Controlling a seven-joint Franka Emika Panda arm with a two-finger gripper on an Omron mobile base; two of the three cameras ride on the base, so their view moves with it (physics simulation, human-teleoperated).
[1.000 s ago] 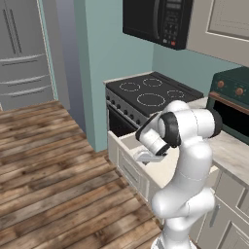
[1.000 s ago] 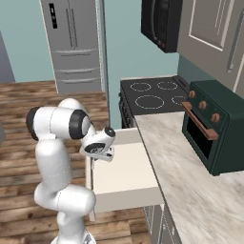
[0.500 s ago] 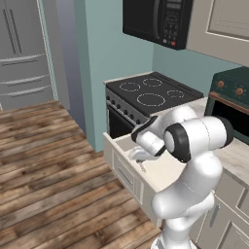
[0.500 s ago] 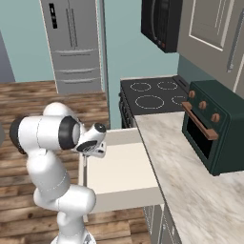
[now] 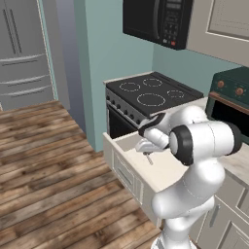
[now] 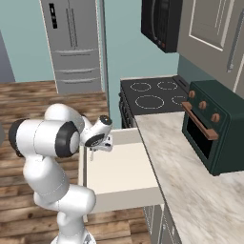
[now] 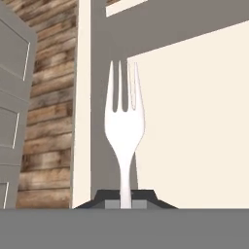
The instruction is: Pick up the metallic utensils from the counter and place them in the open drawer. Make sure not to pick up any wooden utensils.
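Pretty flat, even rendered light everywhere, bright with no glare or hot spots. Shadows are soft, just a faint grey one inside the drawer (image 7: pixel 194 121) wall. Base views look a bit soft and low-res, hand view is sharp, no edge warping

No text, label, brand or number is showing legibly anywhere. The microwave (image 5: pixel 155 19) control panel is carrying small marks and a red spot, all too blurred to read, as are the oven (image 6: pixel 214 128) knobs.
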